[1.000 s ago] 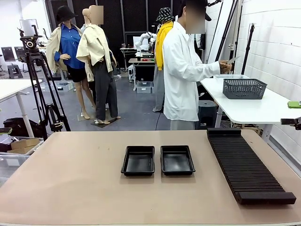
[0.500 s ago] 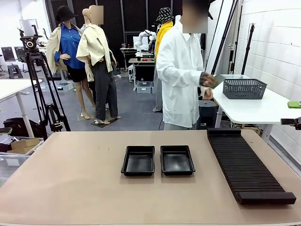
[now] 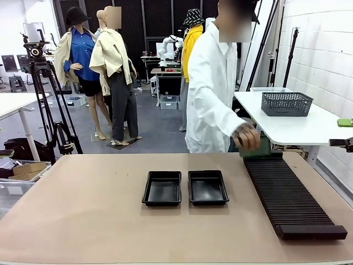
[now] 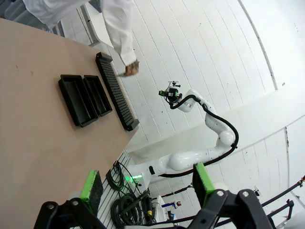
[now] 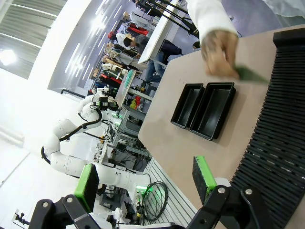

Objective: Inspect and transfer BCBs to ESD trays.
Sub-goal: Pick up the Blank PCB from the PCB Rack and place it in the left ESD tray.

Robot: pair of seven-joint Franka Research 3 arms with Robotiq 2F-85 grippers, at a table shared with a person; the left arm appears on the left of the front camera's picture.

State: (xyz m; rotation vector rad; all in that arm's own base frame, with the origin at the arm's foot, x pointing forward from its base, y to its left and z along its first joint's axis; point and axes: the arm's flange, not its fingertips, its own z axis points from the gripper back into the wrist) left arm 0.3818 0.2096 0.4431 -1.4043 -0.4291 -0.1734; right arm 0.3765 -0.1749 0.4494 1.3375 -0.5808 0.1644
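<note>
Wrist views show the left arm's jaws and the right arm's jaws spread wide, grasping nothing. On the tan tabletop (image 3: 83, 204), a shallow glossy black plastic tray (image 3: 162, 188) and its twin tray (image 3: 207, 187) lie side by side at the middle, with a long black ribbed rack (image 3: 289, 196) to their right. At the rack's far end, a white-sleeved person's hand (image 3: 246, 137) holds a thin green rectangular circuit board (image 3: 261, 148), well apart from both trays.
</note>
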